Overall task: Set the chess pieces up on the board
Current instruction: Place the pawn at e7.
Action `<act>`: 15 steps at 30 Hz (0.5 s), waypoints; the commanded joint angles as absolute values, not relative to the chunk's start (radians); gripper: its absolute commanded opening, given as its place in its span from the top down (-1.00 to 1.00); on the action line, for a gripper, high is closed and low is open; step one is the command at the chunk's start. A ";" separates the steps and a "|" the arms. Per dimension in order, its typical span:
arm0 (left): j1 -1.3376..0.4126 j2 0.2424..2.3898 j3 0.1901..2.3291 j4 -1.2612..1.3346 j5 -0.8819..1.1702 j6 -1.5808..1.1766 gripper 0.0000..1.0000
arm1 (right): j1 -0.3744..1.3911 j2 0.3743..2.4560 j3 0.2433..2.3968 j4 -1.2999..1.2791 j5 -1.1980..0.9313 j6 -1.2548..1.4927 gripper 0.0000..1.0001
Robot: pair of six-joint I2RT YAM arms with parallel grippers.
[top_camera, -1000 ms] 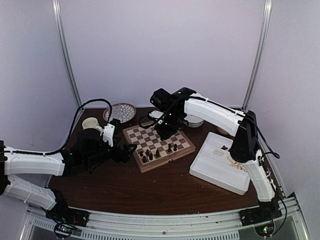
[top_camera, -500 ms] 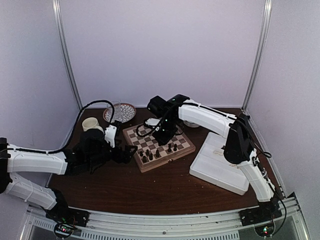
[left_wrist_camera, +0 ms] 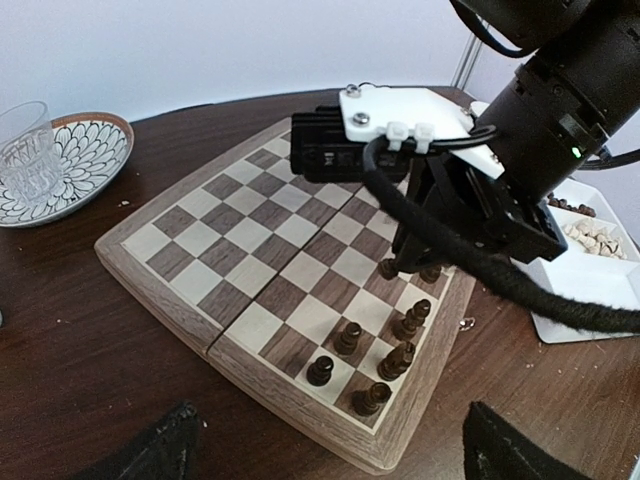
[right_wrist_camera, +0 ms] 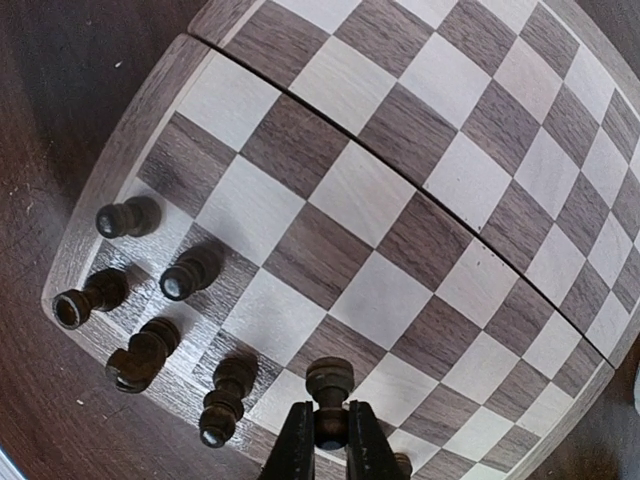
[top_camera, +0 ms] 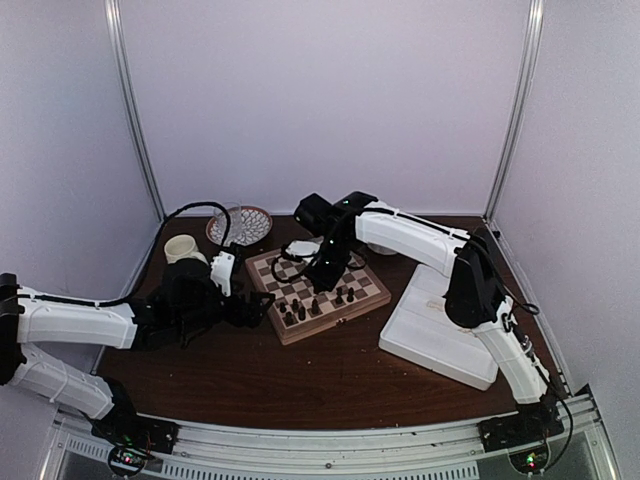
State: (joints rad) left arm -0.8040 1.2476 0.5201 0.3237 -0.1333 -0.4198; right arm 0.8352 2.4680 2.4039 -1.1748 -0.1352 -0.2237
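Right gripper (right_wrist_camera: pixel 330 420) clenched on a dark pawn (right_wrist_camera: pixel 329 380), low over the chessboard (right_wrist_camera: pixel 400 200) edge rows, beside other dark pieces (right_wrist_camera: pixel 185 280). Placing step. Next: seat it upright on a free square, then release.

No writing, label, brand or number can be read in any view — the board (left_wrist_camera: pixel 215 240) shows only plain cream and brown squares within its bare wooden border.

My overhead camera looks down from behind on the whole surface (top_camera: pixel 250 385), while both wrist cameras share the board (left_wrist_camera: pixel 250 270), left low and oblique, right close from above.
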 commanded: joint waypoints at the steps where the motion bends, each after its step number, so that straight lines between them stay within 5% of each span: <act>1: -0.796 1.248 0.546 0.353 -0.120 -0.419 -0.82 | 0.830 2.482 2.436 -1.148 -0.167 -0.321 1.00; 15: -0.796 1.240 0.543 0.354 -0.120 -0.408 -0.80 | 0.818 2.474 2.426 -1.068 -0.148 -0.394 1.00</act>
State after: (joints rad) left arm -0.8040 1.2476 0.5201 0.3241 -0.1303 -0.4187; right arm 0.8242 2.4706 2.4042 -1.1088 -0.1822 -0.3660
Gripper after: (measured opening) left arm 0.905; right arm 0.091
